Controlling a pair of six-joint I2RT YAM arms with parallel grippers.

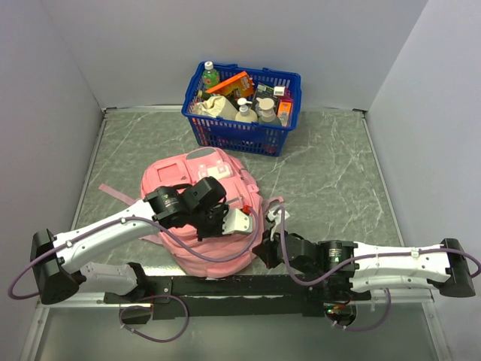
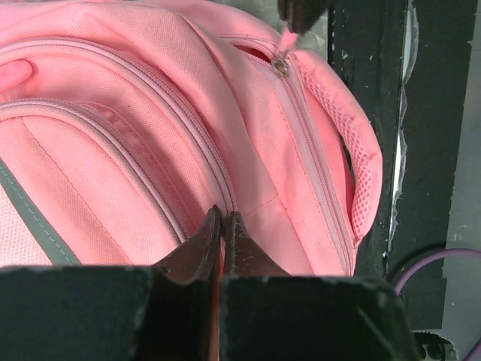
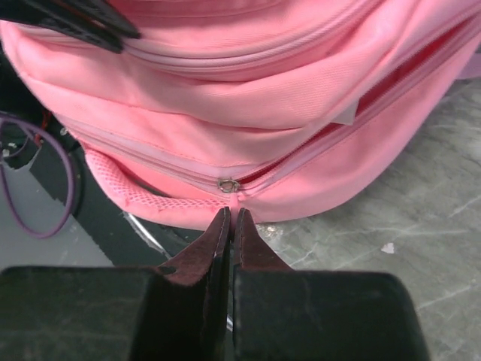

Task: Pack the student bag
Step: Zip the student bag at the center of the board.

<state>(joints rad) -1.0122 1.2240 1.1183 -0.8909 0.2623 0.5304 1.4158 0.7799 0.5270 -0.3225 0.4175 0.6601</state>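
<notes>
The pink student bag (image 1: pixel 177 179) lies on the table in front of both arms. My left gripper (image 1: pixel 220 226) rests on top of the bag, its jaws shut and pinching the pink fabric (image 2: pixel 255 165) beside a zip seam. My right gripper (image 1: pixel 268 235) is at the bag's near right side, shut on the pink pull tab of the main zip's metal slider (image 3: pixel 228 184). That slider also shows in the left wrist view (image 2: pixel 282 66). Past the slider the zip gapes a little, showing a red interior (image 3: pixel 338 124).
A blue plastic basket (image 1: pixel 239 135) with bottles and packets stands at the back of the table. A pink strap (image 1: pixel 113 192) trails left of the bag. The black mounting rail (image 1: pixel 240 286) runs along the near edge. Grey walls stand close on three sides.
</notes>
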